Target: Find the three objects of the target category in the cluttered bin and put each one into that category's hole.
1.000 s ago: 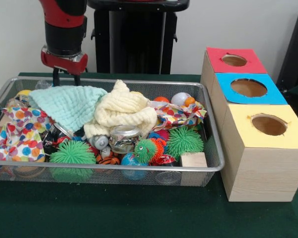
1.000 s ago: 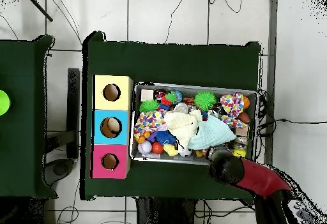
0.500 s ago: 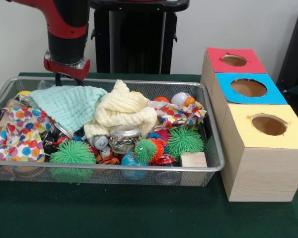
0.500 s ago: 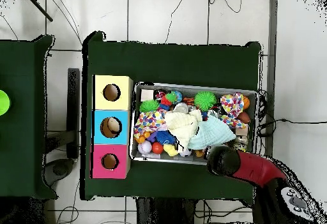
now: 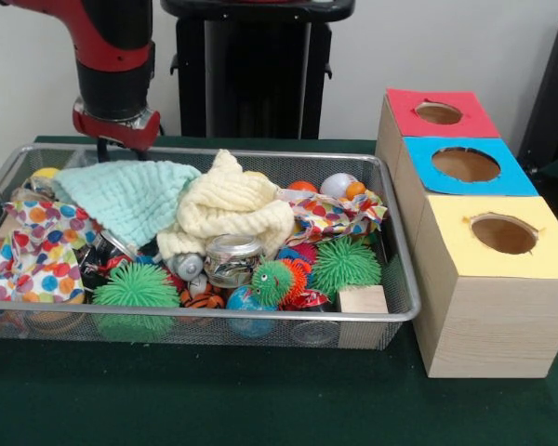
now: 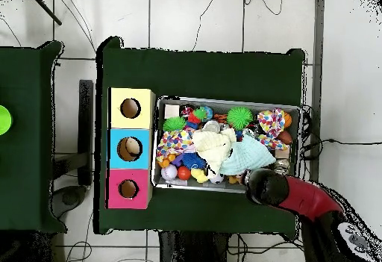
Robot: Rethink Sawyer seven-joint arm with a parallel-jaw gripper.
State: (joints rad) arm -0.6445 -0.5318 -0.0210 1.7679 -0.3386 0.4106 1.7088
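The wire-mesh bin (image 5: 205,314) is full of clutter; it also shows in the overhead view (image 6: 227,101). One see-through round jar lies in the middle front, below the cream cloth. Another see-through piece (image 5: 78,159) shows dimly at the far left corner. A third is hidden. The blue-topped box's hole (image 5: 465,164) is the middle one of three, and also shows from above (image 6: 129,148). My gripper (image 5: 118,150) hangs at the bin's far left corner, half hidden behind the mint cloth. From above, only the arm's end (image 6: 262,186) shows over that rim.
A mint cloth (image 5: 130,195), a cream cloth (image 5: 232,209) and a polka-dot cloth (image 5: 37,246) cover much of the bin. Green spiky balls (image 5: 135,286) (image 5: 344,265) and a wooden block (image 5: 363,299) lie at the front. The red-topped hole (image 5: 438,112) and yellow-topped hole (image 5: 504,233) flank the blue one.
The gripper has hardly moved behind the mint cloth at the bin's far left corner. Nothing in the bin has moved.
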